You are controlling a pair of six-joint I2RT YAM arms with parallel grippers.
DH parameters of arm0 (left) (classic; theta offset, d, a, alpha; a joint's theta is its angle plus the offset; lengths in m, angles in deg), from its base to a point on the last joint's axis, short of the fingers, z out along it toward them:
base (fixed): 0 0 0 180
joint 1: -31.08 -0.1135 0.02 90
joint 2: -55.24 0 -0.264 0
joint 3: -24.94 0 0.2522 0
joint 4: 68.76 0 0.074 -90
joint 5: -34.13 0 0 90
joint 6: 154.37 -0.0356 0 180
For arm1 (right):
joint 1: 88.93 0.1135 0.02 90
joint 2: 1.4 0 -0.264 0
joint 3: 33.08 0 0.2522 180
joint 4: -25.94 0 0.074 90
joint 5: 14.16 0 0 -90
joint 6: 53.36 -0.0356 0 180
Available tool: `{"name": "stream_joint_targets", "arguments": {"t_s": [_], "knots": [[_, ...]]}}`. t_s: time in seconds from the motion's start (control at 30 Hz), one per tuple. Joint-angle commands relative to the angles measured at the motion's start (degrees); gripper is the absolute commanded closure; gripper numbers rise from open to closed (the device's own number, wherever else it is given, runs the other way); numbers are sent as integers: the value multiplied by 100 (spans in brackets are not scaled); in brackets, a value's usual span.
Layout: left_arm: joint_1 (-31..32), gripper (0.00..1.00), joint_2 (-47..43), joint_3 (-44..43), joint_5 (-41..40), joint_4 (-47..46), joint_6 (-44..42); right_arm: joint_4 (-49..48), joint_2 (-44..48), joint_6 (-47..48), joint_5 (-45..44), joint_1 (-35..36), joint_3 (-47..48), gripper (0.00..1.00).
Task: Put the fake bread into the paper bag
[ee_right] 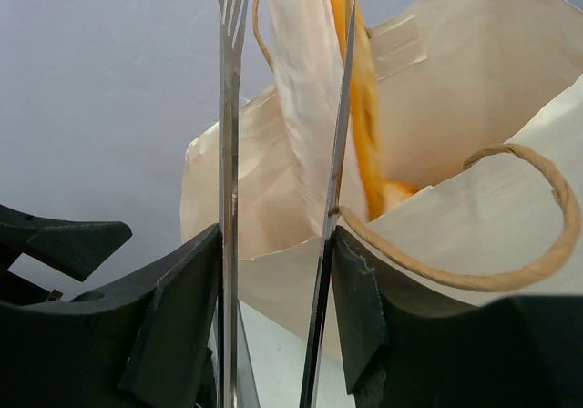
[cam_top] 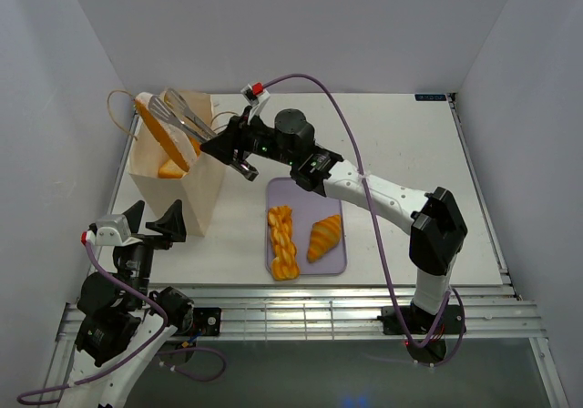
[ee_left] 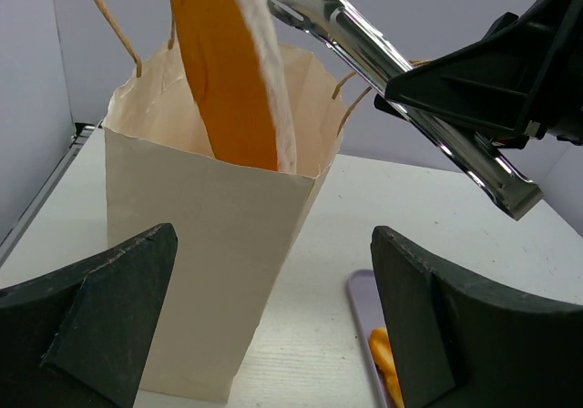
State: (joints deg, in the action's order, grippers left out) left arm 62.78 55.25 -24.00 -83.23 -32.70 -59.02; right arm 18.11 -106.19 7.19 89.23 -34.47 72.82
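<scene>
**Golden loaf poised at the mouth of the bag**

Steel tongs [cam_top: 187, 112] carry the work here. The right gripper [cam_top: 235, 148] is about half open on their handles, one finger against each arm, as its own wrist view shows. The tongs reach toward ten o'clock on the table [cam_top: 410, 153], where the bag [cam_top: 196, 198] stands upright and open. An oval loaf [cam_top: 164, 135] is tilted steeply in the bag's mouth, its lower end below the rim and its upper end well above it. The tong arms lie along it, though whether they truly pinch it cannot be told. Another pastry [cam_top: 170, 167] shows orange deeper inside.

The left gripper [cam_top: 153, 221] sits at eight o'clock, just beside the bag's base, fingers spread wide and holding nothing.

The step in hand looks like the drop of this loaf. The next move calls for easing the tongs apart so the loaf slides down without catching the rim or tipping the bag. At six o'clock the tray [cam_top: 332, 262] holds a plaited loaf [cam_top: 283, 241] and a croissant [cam_top: 324, 237], both waiting their turn.
</scene>
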Motion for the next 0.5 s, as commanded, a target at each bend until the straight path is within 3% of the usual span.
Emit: {"name": "stream_joint_targets", "arguments": {"t_s": [0.0,0.47], "knots": [[38,2,-168,46,107,11,-60,-514,82,97,-135,21,234,44],[55,2,-142,46,90,19,-60,40,354,379,129,21,1113,43]]}}
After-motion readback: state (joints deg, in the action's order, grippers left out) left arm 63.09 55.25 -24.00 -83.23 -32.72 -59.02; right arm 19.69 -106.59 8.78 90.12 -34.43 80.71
